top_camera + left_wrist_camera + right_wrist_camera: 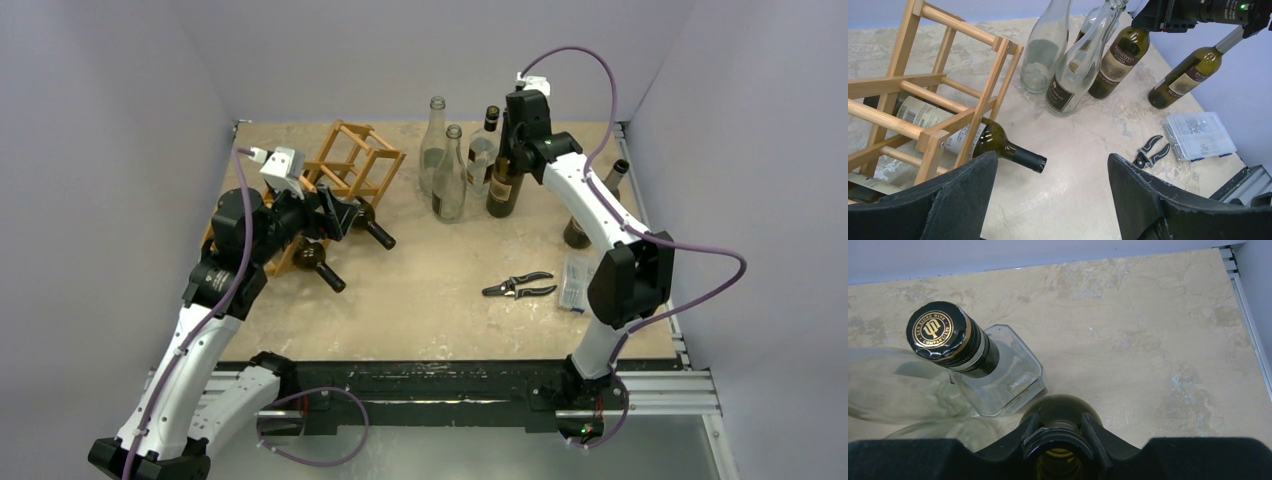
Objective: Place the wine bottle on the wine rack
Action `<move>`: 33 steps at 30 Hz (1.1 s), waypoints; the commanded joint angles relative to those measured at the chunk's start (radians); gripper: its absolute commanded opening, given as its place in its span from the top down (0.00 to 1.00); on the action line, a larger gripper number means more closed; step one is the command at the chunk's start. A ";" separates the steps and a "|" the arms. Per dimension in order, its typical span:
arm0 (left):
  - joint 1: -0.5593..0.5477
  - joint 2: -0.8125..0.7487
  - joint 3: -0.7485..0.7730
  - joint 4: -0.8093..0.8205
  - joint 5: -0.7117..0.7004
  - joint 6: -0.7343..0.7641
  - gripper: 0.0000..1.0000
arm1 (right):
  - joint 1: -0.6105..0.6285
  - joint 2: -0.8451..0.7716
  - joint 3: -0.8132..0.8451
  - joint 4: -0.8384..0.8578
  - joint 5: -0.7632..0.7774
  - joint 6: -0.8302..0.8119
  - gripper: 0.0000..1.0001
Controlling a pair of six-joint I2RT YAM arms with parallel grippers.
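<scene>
Wine bottle (504, 186) (dark green, cream label) isn't racked yet. It stands upright at the back of the worktop (450, 320), clustered with two clear bottles (450, 185) and a square clear bottle (998, 375) with a black cap.

Right jaws are closed around its neck from above; the wrist view shows them pinched on the glass just under the open lip. Base looks to be on the worktop, no lift visible.

Left jaws are mostly open and hold nothing. They sit high, just in front of the wine rack (356, 160) on the left side.

The rack already carries two dark bottles (990, 140) lying in its lower cells, necks poking out toward centre. Upper cells look free. A spare dark bottle (588, 212) stands at the right edge, untouched.

My read on progress: grasp done, everything else left. That means lift, carry across, tip horizontal, slide into a free cell, release. Early stage for this bottle.
</scene>
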 commanded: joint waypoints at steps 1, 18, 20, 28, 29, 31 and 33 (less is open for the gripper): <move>-0.005 0.005 0.041 0.017 0.003 0.003 0.19 | 0.001 -0.072 -0.016 0.004 -0.001 -0.018 0.89; -0.003 0.004 0.062 -0.035 -0.110 0.042 0.17 | 0.001 -0.481 -0.249 0.031 -0.347 0.119 1.00; -0.003 -0.020 0.061 -0.037 -0.144 0.041 0.16 | 0.001 -0.530 -0.288 0.040 -0.404 0.174 1.00; -0.001 -0.097 0.111 -0.158 -0.107 -0.209 0.14 | 0.001 -0.680 -0.411 0.152 -0.631 0.417 1.00; -0.001 -0.112 0.112 -0.163 -0.102 -0.248 0.14 | 0.001 -0.694 -0.438 0.207 -0.682 0.467 1.00; -0.001 -0.143 0.121 -0.185 -0.115 -0.322 0.14 | 0.001 -0.695 -0.478 0.312 -0.754 0.564 1.00; -0.001 -0.168 0.143 -0.225 -0.148 -0.357 0.13 | 0.001 -0.684 -0.503 0.403 -0.792 0.635 1.00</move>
